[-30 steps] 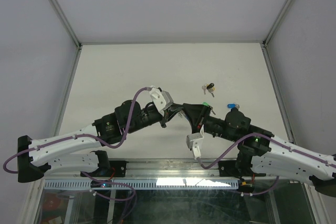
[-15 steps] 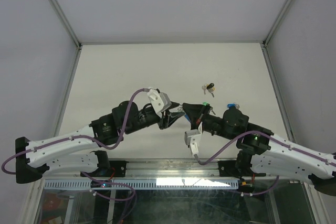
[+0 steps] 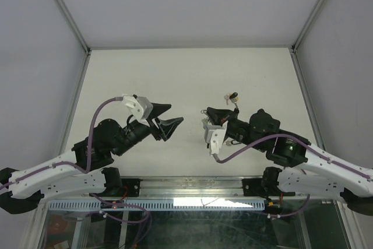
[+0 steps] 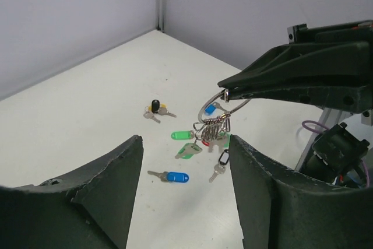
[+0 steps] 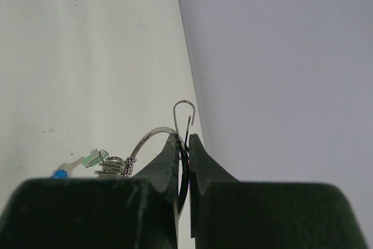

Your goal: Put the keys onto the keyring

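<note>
The keyring (image 4: 224, 107), a thin silver wire ring, hangs pinched in my shut right gripper (image 4: 227, 93), which reaches in from the right in the left wrist view. Small silver metal rings dangle from it in a bunch above the table. In the right wrist view the jaws are closed on the ring's wire (image 5: 152, 135) beside its hooked end. A blue-capped key (image 4: 175, 176) lies loose on the table below. My left gripper (image 3: 176, 112) is open and empty, a short way left of the ring, not touching it.
A small black-and-yellow key bunch (image 3: 232, 97) lies on the table behind the right gripper (image 3: 205, 112). The white table (image 3: 145, 74) is walled at the back and both sides. The arms' bases and a metal rail (image 3: 192, 188) run along the near edge.
My left gripper has opened and drawn back to the left, away from the keyring. The right gripper has closed on the ring and holds it alone.
</note>
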{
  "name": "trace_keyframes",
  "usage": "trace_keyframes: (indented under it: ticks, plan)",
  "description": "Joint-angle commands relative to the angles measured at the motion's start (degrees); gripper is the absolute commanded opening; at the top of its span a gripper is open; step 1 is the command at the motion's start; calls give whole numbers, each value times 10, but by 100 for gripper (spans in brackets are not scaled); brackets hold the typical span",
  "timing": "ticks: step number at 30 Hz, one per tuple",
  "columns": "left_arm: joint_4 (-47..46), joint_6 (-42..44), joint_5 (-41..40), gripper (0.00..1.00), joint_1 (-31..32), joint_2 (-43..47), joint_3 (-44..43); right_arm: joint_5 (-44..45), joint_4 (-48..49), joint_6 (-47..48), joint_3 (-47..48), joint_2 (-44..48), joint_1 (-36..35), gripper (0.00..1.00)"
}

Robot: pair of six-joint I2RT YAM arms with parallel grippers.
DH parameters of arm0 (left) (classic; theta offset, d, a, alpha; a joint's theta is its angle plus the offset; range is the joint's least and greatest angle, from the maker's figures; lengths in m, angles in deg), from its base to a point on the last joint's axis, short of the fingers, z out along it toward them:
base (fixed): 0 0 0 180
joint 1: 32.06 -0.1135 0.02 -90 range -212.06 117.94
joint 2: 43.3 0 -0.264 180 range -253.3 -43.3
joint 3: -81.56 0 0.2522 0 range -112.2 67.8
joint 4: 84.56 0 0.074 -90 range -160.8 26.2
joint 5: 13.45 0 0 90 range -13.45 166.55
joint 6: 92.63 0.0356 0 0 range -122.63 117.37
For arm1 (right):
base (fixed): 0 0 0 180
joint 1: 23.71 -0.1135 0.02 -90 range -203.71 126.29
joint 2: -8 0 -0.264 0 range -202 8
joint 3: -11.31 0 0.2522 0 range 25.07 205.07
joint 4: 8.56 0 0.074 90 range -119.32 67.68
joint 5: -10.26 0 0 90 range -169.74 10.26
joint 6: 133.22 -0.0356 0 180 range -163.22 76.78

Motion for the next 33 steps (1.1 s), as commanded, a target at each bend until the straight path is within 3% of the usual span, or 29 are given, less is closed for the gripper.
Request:
trace_keyframes:
  ticks: [1, 8, 10, 15, 25, 29, 33]
  plan:
    - [38, -53, -23, 58, 1, 1, 6, 24, -47, -114, 67, -33, -1, 0]
    - [77, -95, -11, 59, 1, -14, -17, 71, -141, -280, 148, -104, -1, 0]
    - [77, -102, -9, 59, 1, -14, -19, 42, -181, -273, 158, -112, -1, 0]
    - [81, -111, -18, 61, 1, -15, -14, 25, -177, -282, 132, -91, -2, 0]
    - [109, -128, -28, 74, 0, -50, -25, 41, -145, -193, 129, -72, -2, 0]
    - [108, -132, -42, 72, 1, -48, -24, 51, -89, -144, 113, -60, -2, 0]
    - [87, -133, -56, 63, 0, -30, -9, 43, -51, -67, 102, -58, -2, 0]
